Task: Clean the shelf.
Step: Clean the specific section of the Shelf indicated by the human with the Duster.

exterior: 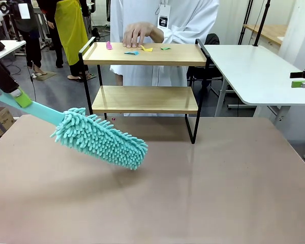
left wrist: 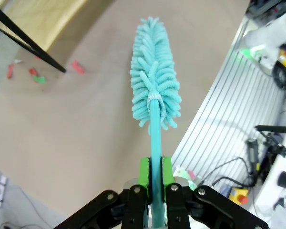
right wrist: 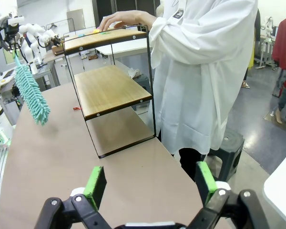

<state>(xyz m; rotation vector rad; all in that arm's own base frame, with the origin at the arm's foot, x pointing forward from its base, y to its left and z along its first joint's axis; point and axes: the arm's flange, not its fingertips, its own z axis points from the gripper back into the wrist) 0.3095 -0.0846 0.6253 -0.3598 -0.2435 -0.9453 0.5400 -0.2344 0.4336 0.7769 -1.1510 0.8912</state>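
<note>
Left end effector [left wrist: 151, 175] pinches a duster [exterior: 99, 138] slanting down-right; shelf [exterior: 142, 99] seemingly just beyond, upper centre; right end effector [right wrist: 152, 183] spread.

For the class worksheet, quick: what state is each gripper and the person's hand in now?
Left gripper: closed on the duster handle.
Right gripper: open, empty.
Person's hand: resting on the shelf, top board.
</note>
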